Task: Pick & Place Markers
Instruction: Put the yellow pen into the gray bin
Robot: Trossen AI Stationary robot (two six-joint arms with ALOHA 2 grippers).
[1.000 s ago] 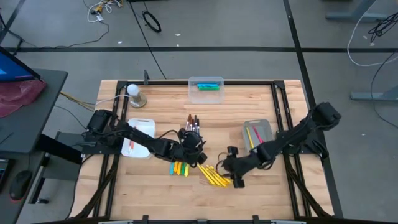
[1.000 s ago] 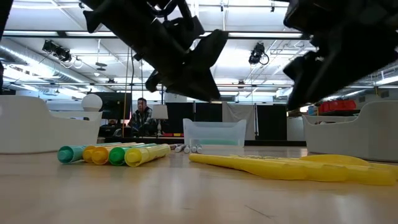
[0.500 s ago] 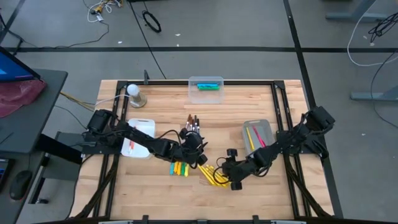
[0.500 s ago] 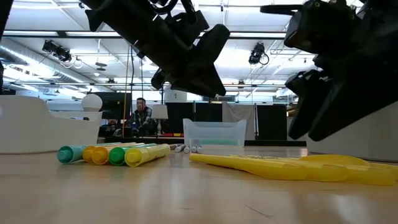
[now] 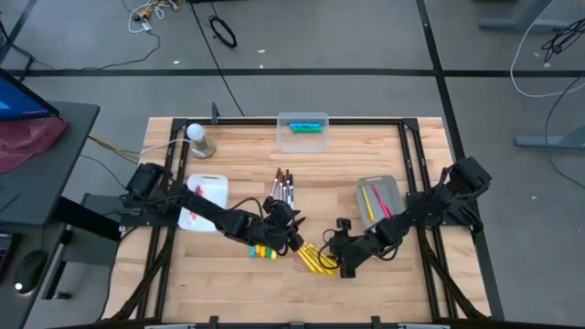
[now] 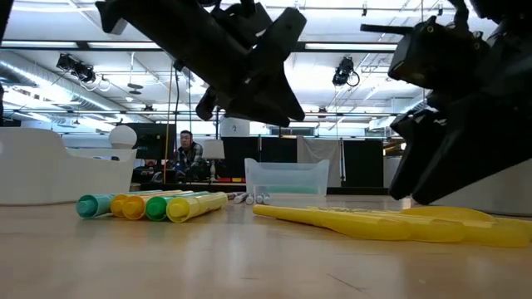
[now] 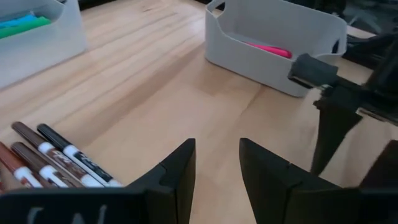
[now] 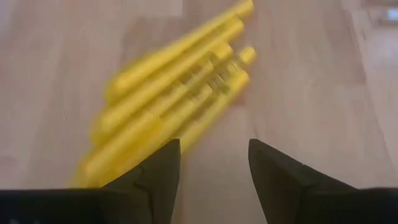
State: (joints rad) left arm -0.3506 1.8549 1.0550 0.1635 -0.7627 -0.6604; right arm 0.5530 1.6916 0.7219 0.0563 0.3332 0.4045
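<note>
Wood table [image 5: 238, 164] | yellow markers [image 5: 315, 260] | both end effectors open, empty | seated person [image 6: 188, 155] behind

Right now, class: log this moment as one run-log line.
left gripper: open, empty, above table | right gripper: open, over slim yellow markers | nothing held

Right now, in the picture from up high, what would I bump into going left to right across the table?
White tray → chunky markers → left gripper → slim yellow markers → right gripper → gray bin.
</note>
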